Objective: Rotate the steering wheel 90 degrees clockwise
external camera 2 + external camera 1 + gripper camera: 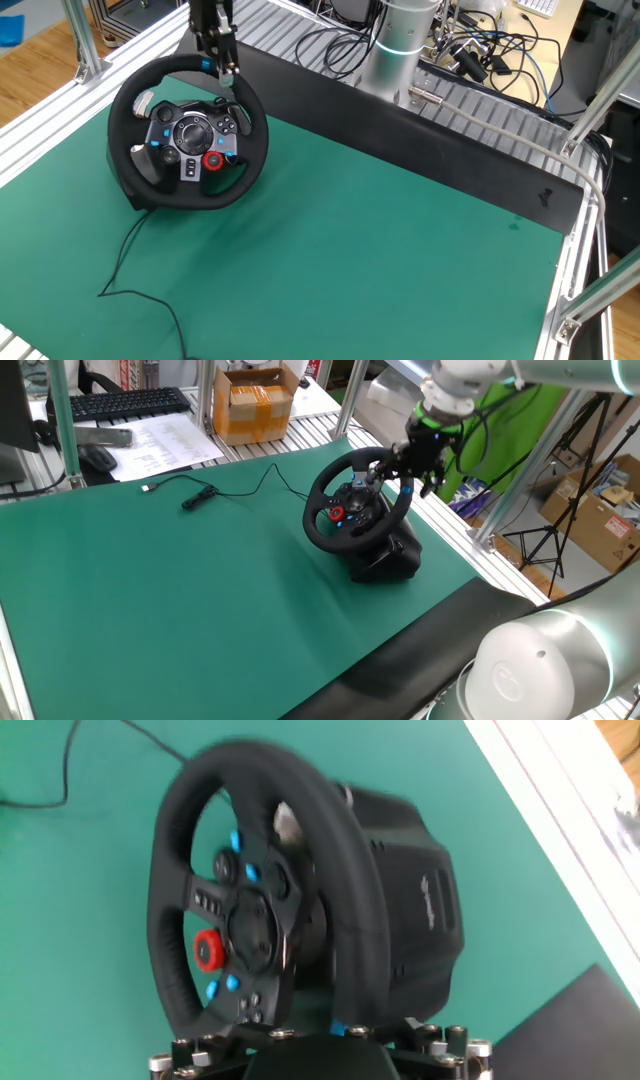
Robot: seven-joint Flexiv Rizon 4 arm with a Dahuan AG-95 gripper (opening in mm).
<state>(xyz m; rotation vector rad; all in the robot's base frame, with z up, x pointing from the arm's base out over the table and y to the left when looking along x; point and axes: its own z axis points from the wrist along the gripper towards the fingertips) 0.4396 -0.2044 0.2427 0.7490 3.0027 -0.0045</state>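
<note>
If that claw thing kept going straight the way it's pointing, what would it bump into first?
Most likely the wheel itself: the tool sits right at its black rim, which fills the hand view straight ahead. Whether it already touches is unclear.

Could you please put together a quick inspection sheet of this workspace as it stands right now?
Surface: green mat over the table, bare in the middle.
Job's things: steering wheel on its black base, red button on the hub.
Clutter: nothing seen on the mat.
Gripper: gripper at the wheel's rim; grip unclear.
Cables: black cable across the mat.
Surroundings: cardboard box, keyboard, papers.
</note>
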